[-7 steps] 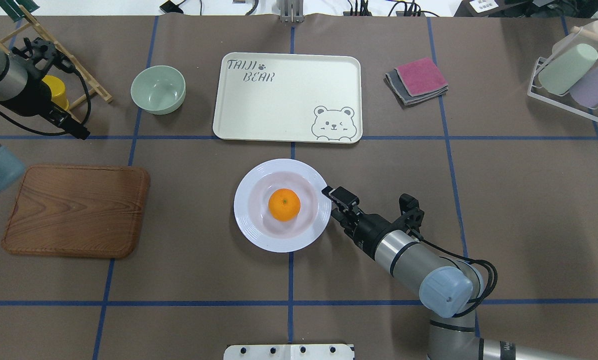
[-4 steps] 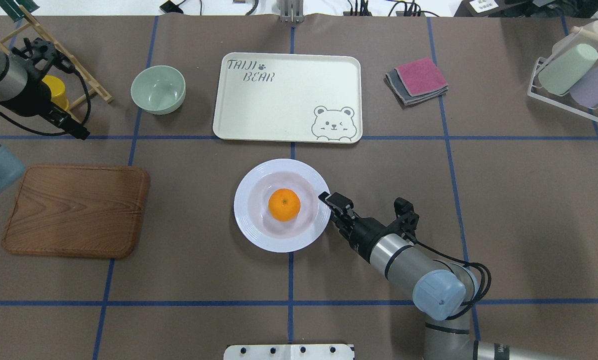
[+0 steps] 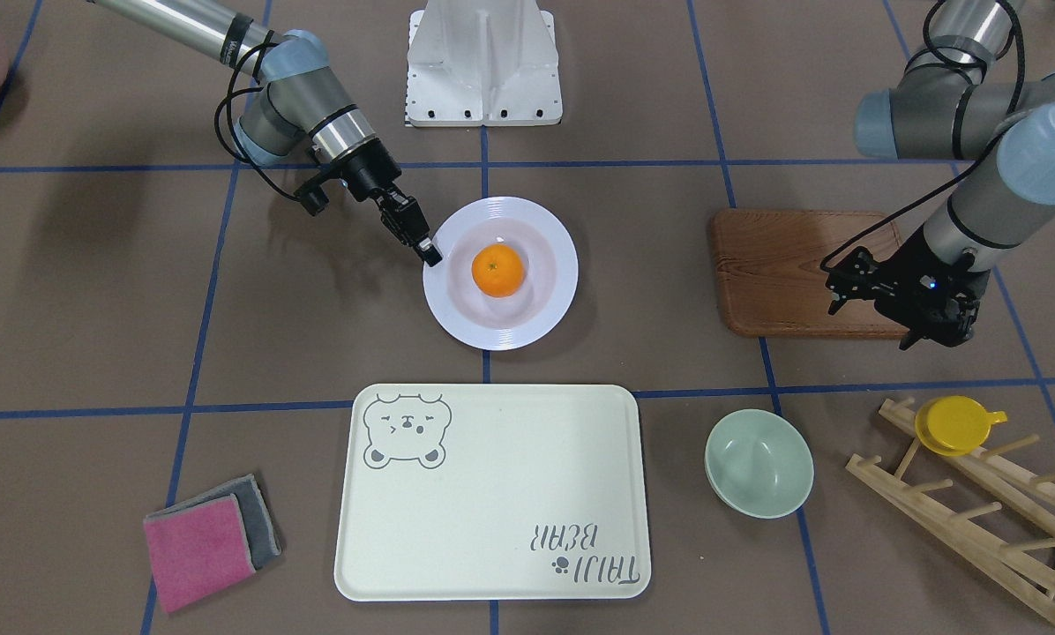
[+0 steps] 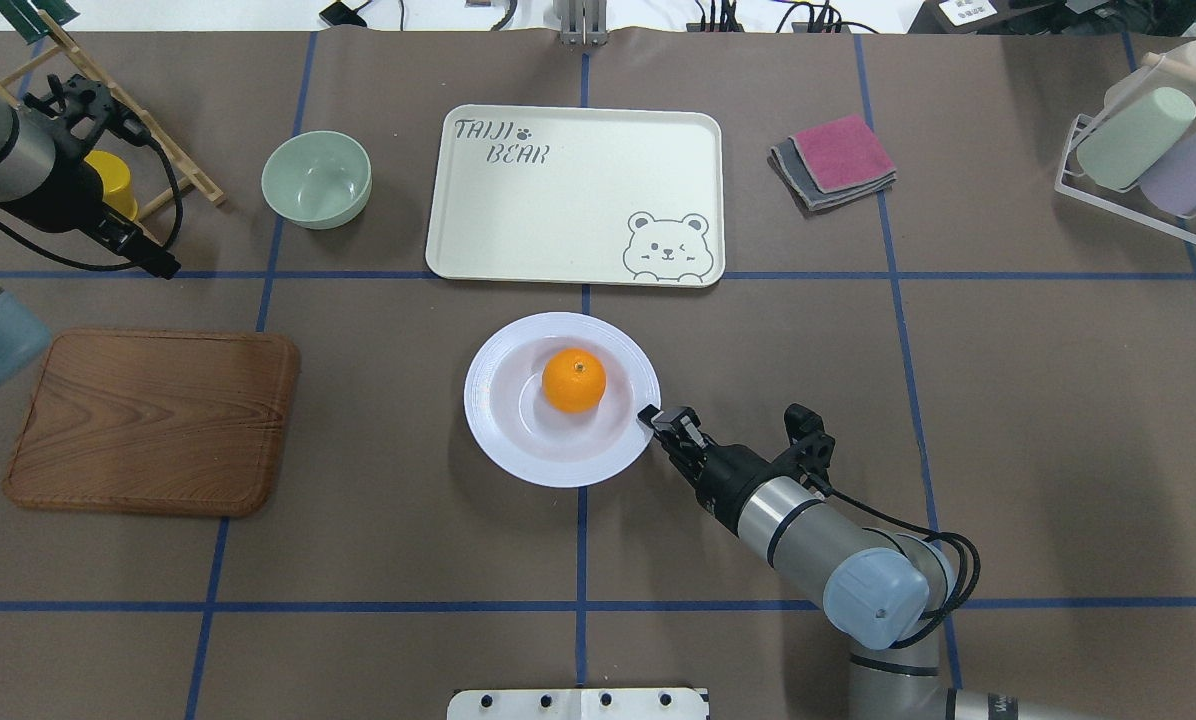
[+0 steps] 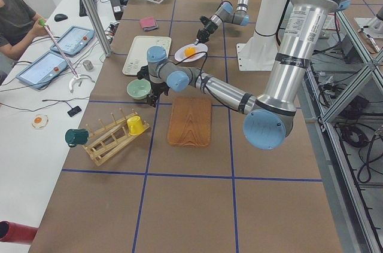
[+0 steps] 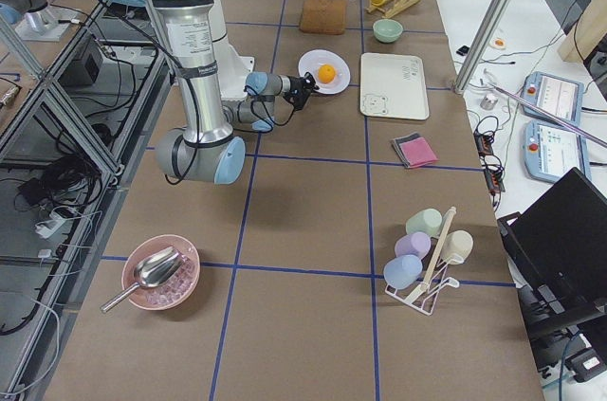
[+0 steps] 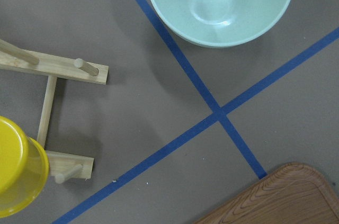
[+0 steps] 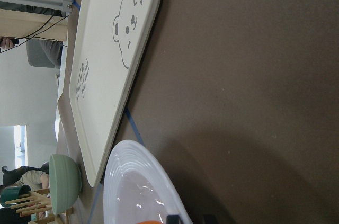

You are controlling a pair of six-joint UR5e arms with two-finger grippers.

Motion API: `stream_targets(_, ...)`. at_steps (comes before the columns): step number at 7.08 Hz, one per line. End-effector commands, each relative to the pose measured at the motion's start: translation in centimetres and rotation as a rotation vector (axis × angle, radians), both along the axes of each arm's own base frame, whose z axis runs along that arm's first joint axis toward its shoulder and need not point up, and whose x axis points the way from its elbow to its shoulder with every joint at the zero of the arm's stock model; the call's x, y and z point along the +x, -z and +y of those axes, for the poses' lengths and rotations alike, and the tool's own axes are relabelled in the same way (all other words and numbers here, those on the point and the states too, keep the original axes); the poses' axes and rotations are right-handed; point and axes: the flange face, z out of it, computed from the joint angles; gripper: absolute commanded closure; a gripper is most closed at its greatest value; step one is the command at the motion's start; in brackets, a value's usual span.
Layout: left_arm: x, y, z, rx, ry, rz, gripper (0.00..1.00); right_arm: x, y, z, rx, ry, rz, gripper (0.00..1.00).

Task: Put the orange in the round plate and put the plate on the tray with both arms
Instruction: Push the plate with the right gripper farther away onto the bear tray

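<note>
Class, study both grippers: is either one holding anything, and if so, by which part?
The right gripper pinches the round plate by its rim, on the side nearest that arm. The left gripper holds nothing.

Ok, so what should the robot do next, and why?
Probably swing the left gripper over to the free side of the round plate. The orange already sits in it and the right gripper is at its rim, but the left one hangs by the wooden board, far off.
</note>
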Motion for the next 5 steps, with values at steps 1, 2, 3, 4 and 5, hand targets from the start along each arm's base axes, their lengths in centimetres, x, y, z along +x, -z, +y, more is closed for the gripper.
stream_targets(1, 0.0, 0.0, 0.0, 0.000, 0.000, 0.000, 0.00, 0.3, 0.7, 0.0, 0.003, -0.012, -0.014, 0.94)
stream_targets(2, 0.0, 0.0, 0.0, 0.000, 0.000, 0.000, 0.00, 1.3, 1.8, -0.8, 0.009, -0.027, -0.037, 0.95)
stream_targets(3, 0.0, 0.0, 0.0, 0.000, 0.000, 0.000, 0.00, 2.3, 2.7, -1.7, 0.018, -0.046, -0.053, 0.97)
stream_targets(4, 0.0, 0.0, 0.0, 0.000, 0.000, 0.000, 0.00, 3.0, 3.1, -2.6, 0.026, -0.064, -0.056, 1.00)
stream_targets(5, 0.0, 0.0, 0.0, 0.000, 0.000, 0.000, 0.00, 3.5, 3.5, -3.3, 0.026, -0.095, -0.063, 1.00)
